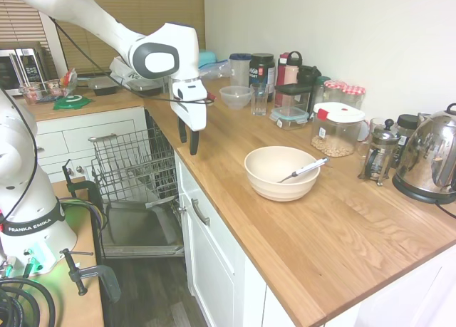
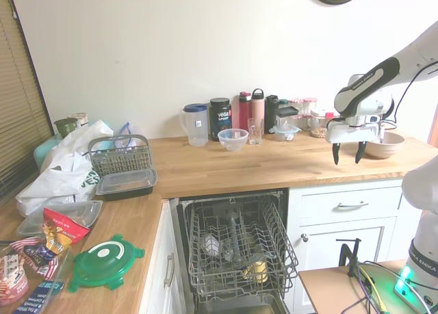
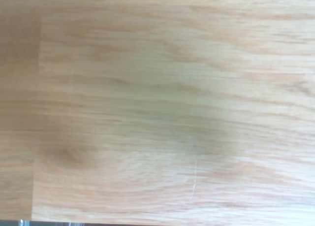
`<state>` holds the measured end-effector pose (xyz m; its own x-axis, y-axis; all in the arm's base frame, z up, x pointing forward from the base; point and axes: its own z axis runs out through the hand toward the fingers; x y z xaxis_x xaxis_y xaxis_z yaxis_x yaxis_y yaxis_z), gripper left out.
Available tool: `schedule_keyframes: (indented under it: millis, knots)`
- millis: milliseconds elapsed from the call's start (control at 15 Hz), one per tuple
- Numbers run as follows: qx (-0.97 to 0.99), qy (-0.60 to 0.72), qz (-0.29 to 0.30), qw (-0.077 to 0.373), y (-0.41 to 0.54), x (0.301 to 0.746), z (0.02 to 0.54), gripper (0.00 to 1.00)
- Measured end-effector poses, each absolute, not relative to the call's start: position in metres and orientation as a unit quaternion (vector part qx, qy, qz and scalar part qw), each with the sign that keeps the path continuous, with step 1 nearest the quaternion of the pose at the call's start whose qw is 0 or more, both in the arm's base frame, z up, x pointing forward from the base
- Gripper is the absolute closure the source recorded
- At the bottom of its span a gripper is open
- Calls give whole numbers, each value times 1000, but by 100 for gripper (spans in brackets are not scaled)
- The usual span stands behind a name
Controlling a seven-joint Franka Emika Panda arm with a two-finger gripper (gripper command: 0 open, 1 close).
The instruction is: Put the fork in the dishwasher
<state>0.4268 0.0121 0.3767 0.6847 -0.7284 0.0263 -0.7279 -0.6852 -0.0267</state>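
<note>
the fork (image 1: 305, 169) is lying in the cream bowl (image 1: 274, 181) on the wooden table (image 1: 335, 234), its pale handle leaning over the bowl's rim toward the wall. the gripper (image 1: 188, 138) is hanging above the table near its front edge, well apart from the bowl, with its jaws released and holding nothing. the dishwasher (image 2: 236, 249) is standing open below the table, its wire rack (image 1: 135, 163) pulled out, and the wrist view is showing only blurred wood grain.
</note>
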Motion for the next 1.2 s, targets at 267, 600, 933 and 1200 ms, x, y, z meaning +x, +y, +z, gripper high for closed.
schedule_keyframes:
  millis: [267, 600, 933, 1200]
  knots:
    - [-913, 406, -23, 8, 17, 427, 381, 0]
    - [-901, 419, -101, 45, 11, 396, 474, 0]
    - [-864, 469, -145, 110, -63, 375, 560, 0]
    - [-849, 497, -122, 131, -133, 444, 567, 0]
